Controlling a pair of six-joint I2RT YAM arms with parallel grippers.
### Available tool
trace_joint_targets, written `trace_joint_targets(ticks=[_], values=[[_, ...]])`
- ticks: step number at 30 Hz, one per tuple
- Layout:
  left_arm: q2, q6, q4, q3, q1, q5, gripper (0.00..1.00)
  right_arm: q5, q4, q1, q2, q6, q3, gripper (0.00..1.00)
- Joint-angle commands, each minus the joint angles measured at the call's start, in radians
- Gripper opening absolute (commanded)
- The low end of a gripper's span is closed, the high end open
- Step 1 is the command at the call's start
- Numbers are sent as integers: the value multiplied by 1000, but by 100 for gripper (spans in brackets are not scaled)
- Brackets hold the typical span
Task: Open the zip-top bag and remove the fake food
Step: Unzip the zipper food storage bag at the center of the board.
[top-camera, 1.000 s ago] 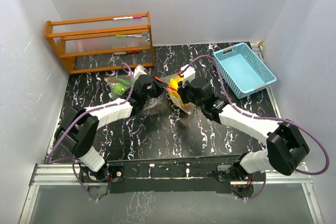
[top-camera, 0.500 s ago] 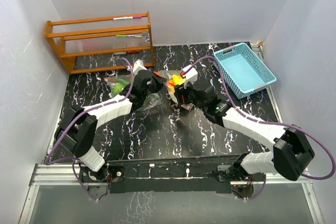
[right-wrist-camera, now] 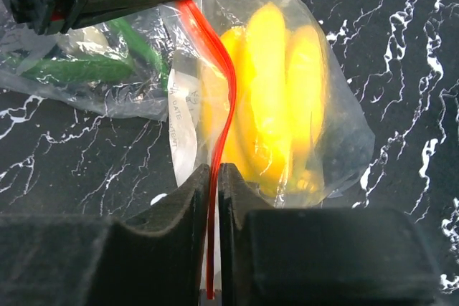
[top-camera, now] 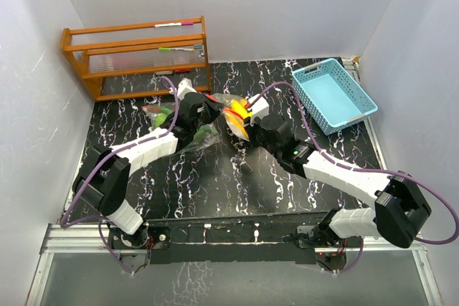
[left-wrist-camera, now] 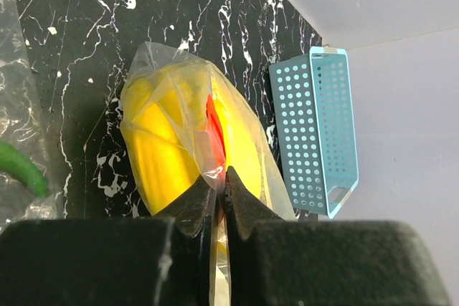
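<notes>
Shifted slightly rearward, zip-top bag (top-camera: 234, 110), left fingers (left-wrist-camera: 188, 207) and right fingers (right-wrist-camera: 183, 197) pinched on its red-zip mouth, bananas (right-wrist-camera: 269, 98) inside

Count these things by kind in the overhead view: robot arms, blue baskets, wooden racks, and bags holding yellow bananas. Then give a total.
Robot arms, white and black: 2 (left arm, right arm)
Light-blue perforated plastic basket: 1
Orange wooden shelf rack: 1
Clear plastic zip-top bag holding yellow toy bananas: 1
Total: 5
</notes>
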Motion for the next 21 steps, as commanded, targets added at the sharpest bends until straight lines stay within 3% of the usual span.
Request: trace_joint_targets(ticks=[1, 3, 5, 7, 14, 18, 21], values=[[-90, 38, 34, -22, 3, -5, 12, 31, 52, 0, -10, 11, 33, 8], [-106, 72, 65, -39, 5, 12, 38, 35, 52, 0, -14, -1, 41, 7], [-130, 134, 70, -42, 4, 45, 78, 51, 52, -1, -20, -18, 48, 7], [-152, 274, 62, -28, 5, 121, 92, 63, 47, -11, -27, -38, 62, 7], [-294, 728, -67, -17, 11, 266, 95, -119, 25, -116, -52, -82, 102, 7], [-344, 1065, -143, 7, 10, 473, 96, -337, 2, -162, -79, -109, 119, 8], [-338, 1233, -250, 57, 12, 566, 97, -483, -45, -166, -78, -127, 148, 7]])
